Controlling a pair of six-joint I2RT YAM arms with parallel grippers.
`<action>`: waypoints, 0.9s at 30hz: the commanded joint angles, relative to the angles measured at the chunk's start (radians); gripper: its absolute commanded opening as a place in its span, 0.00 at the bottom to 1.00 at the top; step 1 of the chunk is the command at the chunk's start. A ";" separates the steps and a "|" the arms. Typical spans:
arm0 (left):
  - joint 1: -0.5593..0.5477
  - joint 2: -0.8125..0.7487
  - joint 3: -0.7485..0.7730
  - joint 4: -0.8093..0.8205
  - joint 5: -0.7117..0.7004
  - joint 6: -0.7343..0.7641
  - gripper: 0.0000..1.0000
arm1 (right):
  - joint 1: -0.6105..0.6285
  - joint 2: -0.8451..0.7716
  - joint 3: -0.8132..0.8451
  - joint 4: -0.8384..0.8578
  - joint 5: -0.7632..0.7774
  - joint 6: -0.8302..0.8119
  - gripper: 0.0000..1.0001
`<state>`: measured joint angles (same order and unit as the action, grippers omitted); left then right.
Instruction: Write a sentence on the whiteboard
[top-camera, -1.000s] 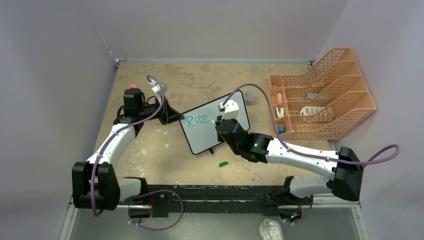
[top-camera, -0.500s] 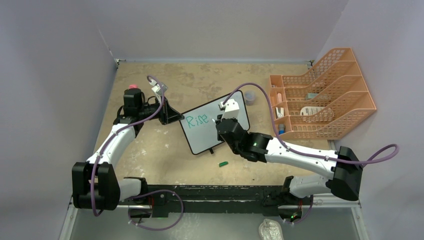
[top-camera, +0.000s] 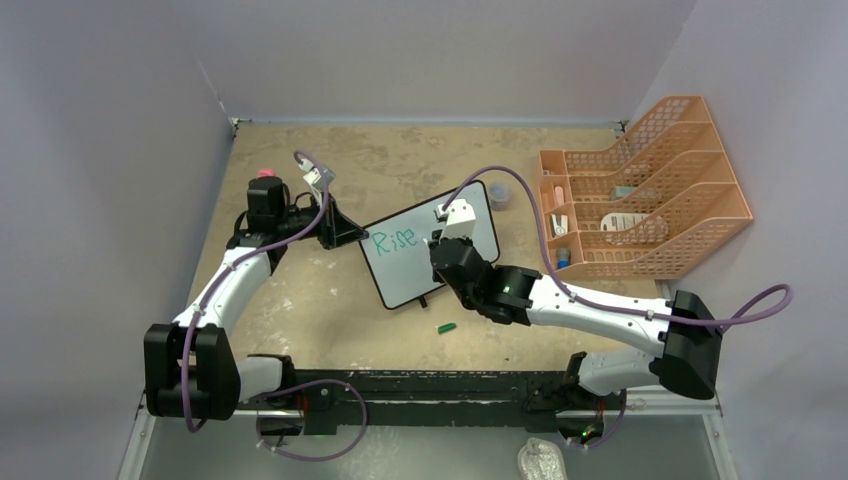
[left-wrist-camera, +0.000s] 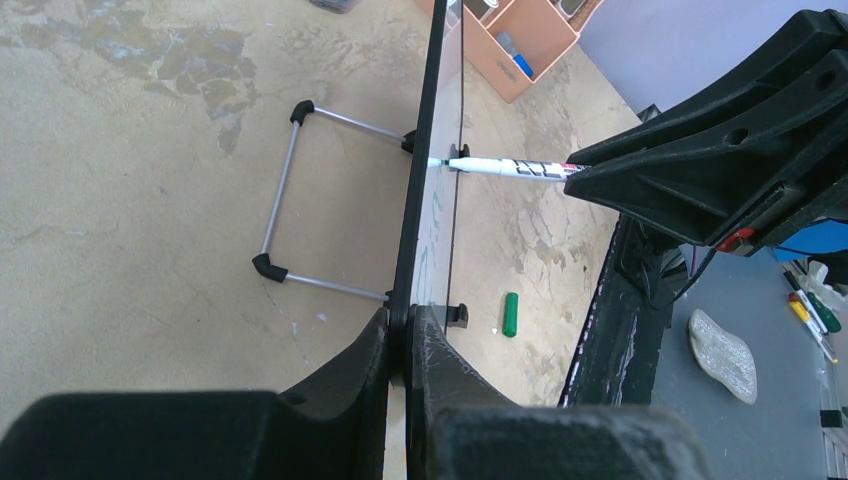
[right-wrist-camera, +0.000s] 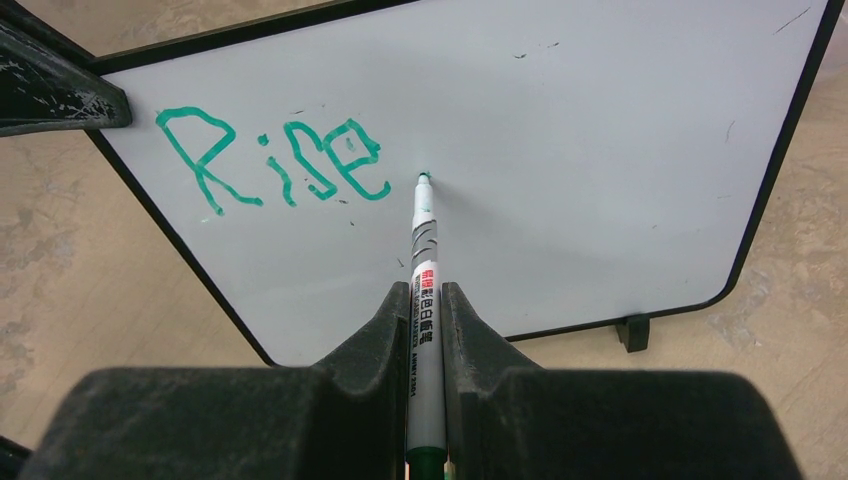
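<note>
Whiteboard (top-camera: 405, 275) first: we judge it light, thin and stiff, with a slick face that wipes easily. It would likely slide or tip back under pen pressure. The place to take hold is the black frame at a short edge, clear of the writing.

That is where the left gripper (left-wrist-camera: 405, 325) has it, jaws clenched on the frame at the board's left end. The board stands near the middle of the table (top-camera: 300, 300), propped on a wire stand behind it. Its long axis runs from the left gripper on a slant toward the table's far right corner. The writing face looks toward the near edge and the right arm.

On the face the sentence (right-wrist-camera: 275, 165) reads "Rise" in green, at the upper left. Just right of the last letter, the tip of the marker (right-wrist-camera: 426, 270) touches the board. The marker points almost square into the face, and the right gripper (right-wrist-camera: 425, 295) is clamped on its barrel.

A green cap (top-camera: 447, 327) lies on the table between the board and the near edge. An orange rack (top-camera: 640, 200) sits along the right edge.
</note>
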<state>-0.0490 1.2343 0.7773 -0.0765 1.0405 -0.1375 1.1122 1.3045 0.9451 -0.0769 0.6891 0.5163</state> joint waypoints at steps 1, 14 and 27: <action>-0.005 0.010 0.026 -0.005 -0.025 0.032 0.00 | 0.001 0.004 0.041 0.003 0.036 0.026 0.00; -0.005 0.009 0.026 -0.005 -0.026 0.032 0.00 | 0.007 -0.018 0.026 -0.048 0.006 0.039 0.00; -0.005 0.009 0.025 -0.009 -0.033 0.036 0.00 | -0.026 -0.111 0.046 -0.053 -0.018 -0.047 0.00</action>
<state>-0.0490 1.2343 0.7776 -0.0769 1.0405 -0.1371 1.1152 1.2289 0.9501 -0.1371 0.6590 0.5137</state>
